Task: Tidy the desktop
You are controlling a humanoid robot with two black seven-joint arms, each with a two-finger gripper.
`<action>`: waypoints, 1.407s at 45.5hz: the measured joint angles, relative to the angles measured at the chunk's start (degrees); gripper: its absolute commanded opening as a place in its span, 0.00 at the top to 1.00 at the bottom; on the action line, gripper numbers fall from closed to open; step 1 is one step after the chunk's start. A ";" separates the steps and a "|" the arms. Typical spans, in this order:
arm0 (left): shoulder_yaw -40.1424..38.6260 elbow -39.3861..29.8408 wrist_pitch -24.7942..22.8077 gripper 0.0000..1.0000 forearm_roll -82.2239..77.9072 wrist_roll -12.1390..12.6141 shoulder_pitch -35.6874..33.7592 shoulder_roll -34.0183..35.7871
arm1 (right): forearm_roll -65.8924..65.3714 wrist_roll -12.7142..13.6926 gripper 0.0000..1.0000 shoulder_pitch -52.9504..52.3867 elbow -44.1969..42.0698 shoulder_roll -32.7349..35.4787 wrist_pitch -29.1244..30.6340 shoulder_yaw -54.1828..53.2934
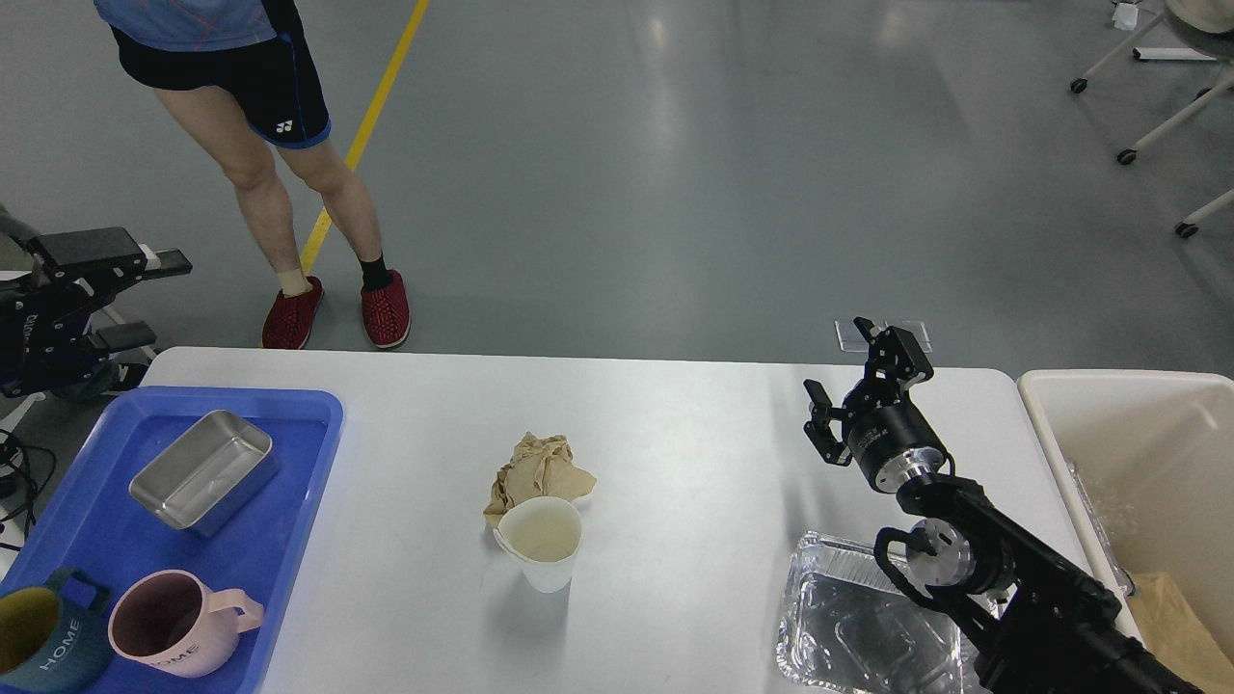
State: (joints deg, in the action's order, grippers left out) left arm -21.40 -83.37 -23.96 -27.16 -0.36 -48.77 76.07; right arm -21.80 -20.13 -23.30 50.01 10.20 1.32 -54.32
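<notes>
White desktop spanning the near view, a blue plastic tray at its left end, a cream bin past its right edge. In the tray: an empty steel rectangular pan, a pink "HOME" mug, a teal mug with yellow inside. Mid-table, a white paper cup, upright and empty, touching a crumpled brown napkin behind it. Near right, an empty foil tray. In the bin, brown paper and clear plastic. Right gripper raised above the table, fingers spread, holding nothing. Left gripper off the table's left edge, jaws apart, empty
</notes>
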 measured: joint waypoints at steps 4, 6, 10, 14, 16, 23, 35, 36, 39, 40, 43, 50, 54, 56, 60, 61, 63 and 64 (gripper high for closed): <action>0.18 -0.08 1.32 0.07 0.00 -0.06 0.05 -0.44 | 0.00 0.00 0.00 0.04 0.00 0.06 0.00 0.00; 0.32 -0.14 1.58 0.07 0.00 -0.06 0.11 -0.70 | 0.00 0.00 0.00 0.07 0.00 0.07 0.00 0.00; 0.52 -0.20 1.83 0.07 0.00 0.37 0.29 -1.32 | 0.00 0.00 0.00 0.07 0.00 0.08 0.00 0.00; 0.69 -0.27 1.86 0.07 0.00 0.75 0.55 -1.79 | 0.00 0.00 0.00 -0.02 0.00 0.04 0.00 0.00; 0.71 -0.29 1.92 0.07 0.00 0.82 0.86 -1.93 | 0.00 0.00 0.00 -0.05 0.00 0.02 0.00 0.00; 0.75 -0.62 2.39 0.07 0.00 0.86 2.50 -2.84 | 0.00 0.00 0.00 -0.08 0.00 0.00 0.00 0.00; 0.75 -3.93 5.44 0.07 -0.23 0.47 4.73 -2.69 | 0.00 0.00 0.00 -0.05 0.08 -0.01 0.00 0.00; 0.75 -4.16 5.49 0.07 -0.24 0.51 4.76 -2.64 | 0.00 0.00 0.00 -0.04 0.09 -0.01 0.00 0.00; 0.75 -4.97 5.54 0.07 -0.25 0.71 4.79 -2.47 | 0.00 0.00 0.00 0.00 0.09 -0.01 0.00 0.00; 0.75 -5.25 5.56 0.07 -0.26 0.77 4.80 -2.39 | 0.00 0.00 0.00 0.00 0.09 -0.01 0.00 0.00; 0.75 -5.68 5.57 0.07 -0.26 0.92 4.80 -2.27 | 0.00 0.00 0.00 0.01 0.09 -0.01 0.00 0.00; 0.75 -5.99 5.56 0.07 -0.23 1.26 4.76 -1.64 | 0.00 0.00 0.00 0.00 0.09 -0.01 0.00 0.00; 0.75 -6.01 5.46 0.07 -0.19 1.31 4.75 -1.42 | 0.00 0.00 0.00 -0.06 0.09 -0.02 0.00 0.00; 0.75 -6.02 5.46 0.07 -0.19 1.32 4.75 -1.40 | 0.00 0.00 0.00 -0.07 0.09 -0.03 0.00 0.00; 0.75 -6.02 5.43 0.07 -0.18 1.32 4.78 -1.37 | 0.00 0.00 0.00 -0.07 0.09 -0.03 0.00 0.00; 0.75 -6.02 5.42 0.07 -0.18 1.32 4.79 -1.37 | 0.00 0.00 0.00 -0.07 0.09 -0.02 0.00 0.00; 0.75 -6.02 5.42 0.07 -0.18 1.32 4.82 -1.37 | 0.00 0.00 0.00 -0.07 0.09 -0.02 0.00 0.00; 0.75 -6.02 5.42 0.07 -0.18 1.32 4.83 -1.37 | 0.00 0.00 0.00 -0.07 0.09 -0.02 0.00 0.00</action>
State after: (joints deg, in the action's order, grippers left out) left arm -20.65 -89.39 -18.54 -27.34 0.96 -43.94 74.70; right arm -21.80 -20.13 -23.37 50.10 10.18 1.32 -54.32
